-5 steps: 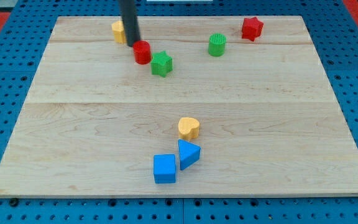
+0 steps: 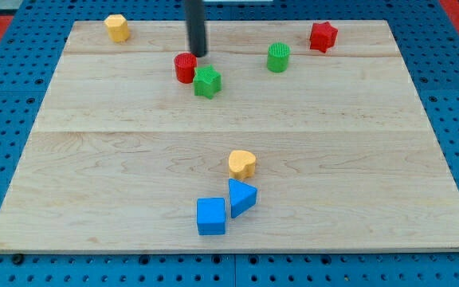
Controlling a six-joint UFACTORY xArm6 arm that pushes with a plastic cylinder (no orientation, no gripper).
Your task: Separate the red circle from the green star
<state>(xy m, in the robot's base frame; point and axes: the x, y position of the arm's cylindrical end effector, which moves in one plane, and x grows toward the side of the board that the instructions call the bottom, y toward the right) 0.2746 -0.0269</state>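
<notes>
The red circle (image 2: 185,68) stands on the wooden board (image 2: 118,159) near the view's top, left of centre. The green star (image 2: 207,81) touches it on its lower right. My tip (image 2: 199,53) is just above and to the right of the red circle, close to it, and above the green star. I cannot tell whether the tip touches the red circle.
A yellow hexagon (image 2: 117,27) lies at the top left corner. A green cylinder (image 2: 278,57) and a red star (image 2: 323,36) lie at the top right. A yellow heart (image 2: 242,163), a blue triangle (image 2: 241,197) and a blue cube (image 2: 211,216) cluster near the bottom centre.
My tip moved right, from the red circle's upper left to its upper right. The yellow hexagon now sits farther left and up. The red circle and green star barely moved.
</notes>
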